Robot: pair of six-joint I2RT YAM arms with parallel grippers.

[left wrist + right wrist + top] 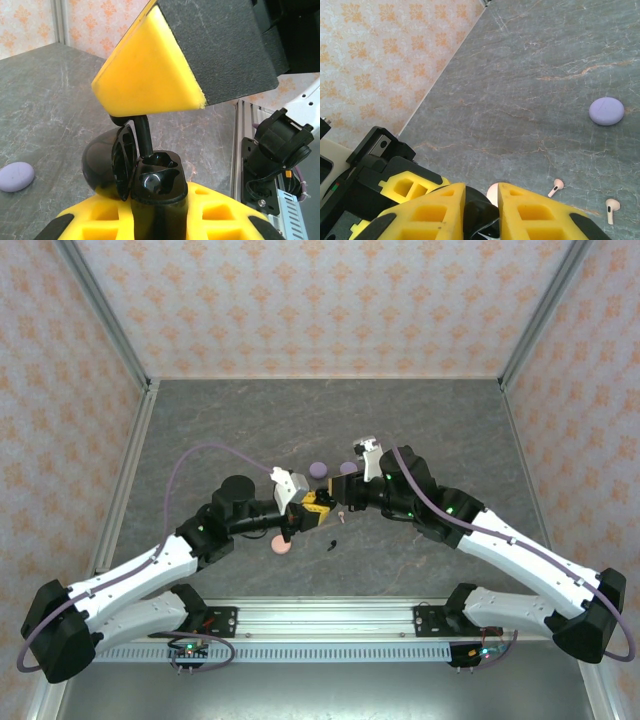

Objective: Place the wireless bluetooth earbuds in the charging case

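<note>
My left gripper is shut on a black charging case, held upright with its lid swung open to the left. One of the two sockets gleams empty. My right gripper is shut on a black earbud. From the left wrist, that earbud's stem runs down from the right gripper's yellow finger into the case's far socket. In the top view the two grippers meet at mid-table. Two pale pink earbuds lie on the table, and a black one lies near the left arm.
A lavender case lies shut beyond the grippers. A pink case lies below the left gripper. Patterned walls close the table on three sides. The metal rail with the arm bases runs along the near edge.
</note>
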